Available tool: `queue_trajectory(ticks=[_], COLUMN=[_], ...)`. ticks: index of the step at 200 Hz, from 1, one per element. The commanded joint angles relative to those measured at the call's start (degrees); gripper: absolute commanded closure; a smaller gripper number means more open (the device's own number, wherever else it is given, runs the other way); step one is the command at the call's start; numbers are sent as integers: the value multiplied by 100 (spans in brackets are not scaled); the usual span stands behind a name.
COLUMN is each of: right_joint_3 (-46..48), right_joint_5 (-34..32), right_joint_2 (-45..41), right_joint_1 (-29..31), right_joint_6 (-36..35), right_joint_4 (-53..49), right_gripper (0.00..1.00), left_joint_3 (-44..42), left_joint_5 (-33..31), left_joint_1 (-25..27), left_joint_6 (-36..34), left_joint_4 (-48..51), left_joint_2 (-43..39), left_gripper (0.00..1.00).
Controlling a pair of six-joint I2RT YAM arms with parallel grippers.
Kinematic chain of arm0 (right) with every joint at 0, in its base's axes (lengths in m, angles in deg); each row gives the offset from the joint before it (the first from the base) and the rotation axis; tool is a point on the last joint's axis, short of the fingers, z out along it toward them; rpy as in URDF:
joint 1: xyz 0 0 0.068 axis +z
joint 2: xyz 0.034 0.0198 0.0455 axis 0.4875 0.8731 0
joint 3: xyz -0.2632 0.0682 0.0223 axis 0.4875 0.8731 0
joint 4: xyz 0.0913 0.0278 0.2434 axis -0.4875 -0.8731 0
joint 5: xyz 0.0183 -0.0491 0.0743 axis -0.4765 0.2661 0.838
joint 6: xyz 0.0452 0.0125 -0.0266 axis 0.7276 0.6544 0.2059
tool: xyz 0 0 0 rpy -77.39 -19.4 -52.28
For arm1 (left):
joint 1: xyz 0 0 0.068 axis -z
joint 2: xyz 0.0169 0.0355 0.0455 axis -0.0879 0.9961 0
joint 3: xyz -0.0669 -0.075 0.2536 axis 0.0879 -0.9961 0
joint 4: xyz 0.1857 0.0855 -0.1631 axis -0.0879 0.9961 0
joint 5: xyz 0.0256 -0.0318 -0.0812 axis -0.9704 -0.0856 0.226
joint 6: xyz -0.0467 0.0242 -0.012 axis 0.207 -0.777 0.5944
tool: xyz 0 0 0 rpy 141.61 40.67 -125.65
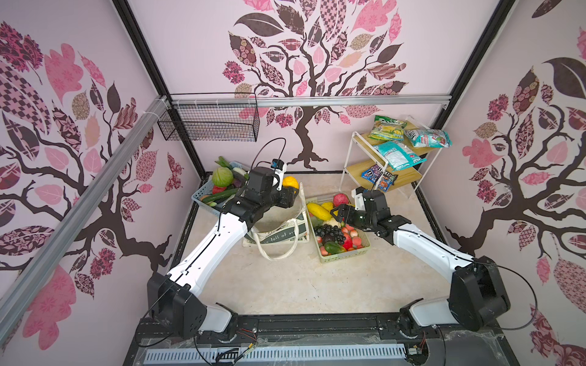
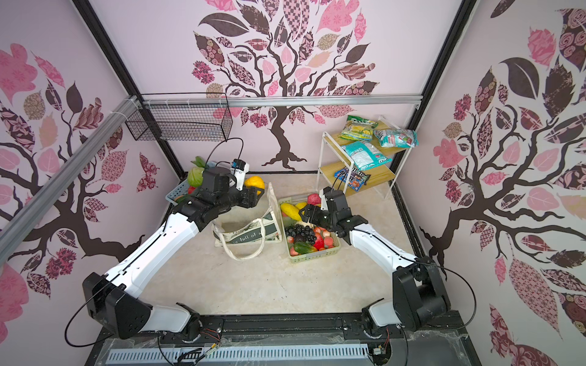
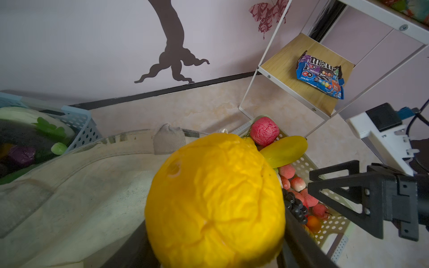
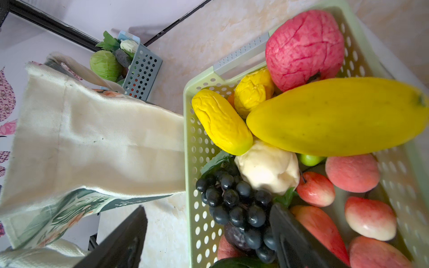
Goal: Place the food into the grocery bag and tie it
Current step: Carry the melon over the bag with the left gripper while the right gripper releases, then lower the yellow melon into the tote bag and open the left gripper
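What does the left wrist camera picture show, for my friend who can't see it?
A big wrinkly yellow-orange fruit fills the middle, clamped in the left gripper over the cream grocery bag. Beside it sits a pale-green basket of toy fruit, with the right gripper, jaws open, near it. A blue M&M's packet lies on a wooden shelf behind.

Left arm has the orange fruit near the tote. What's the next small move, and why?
Probably lower the left gripper toward the grocery bag's open mouth before releasing: it grips the orange fruit above the rim, and the bag gapes beneath.
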Motion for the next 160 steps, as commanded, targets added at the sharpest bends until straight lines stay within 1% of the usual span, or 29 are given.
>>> queue_trajectory(ticks=[1,41,76,82,160], right_joint_3=[-91,-130,-184,-176,-140], right_joint_5=[72,157,394,405,482], right_joint_2=[125,152,202,198,135], right_joint_1=[-18,-18,-18,-21,-20], right_joint_6=[-111,-193,-280,-286,-356], right_joint_4=[27,18,-12,-4,9], right_gripper=[14,14,13,10,10], left_joint_3=[-232,-361,-532,-558,-650], left_joint_5=[-137,-214,-286,-319,-608], left_joint_1=[-49,-108,-136,-136,-251], left_joint_6=[57,47,70,66,291], left_joint_4=[125,294,335,347,701], left_joint_2=[-225,-282,-281,-287,-102], left_gripper=[34,33,34,34,34])
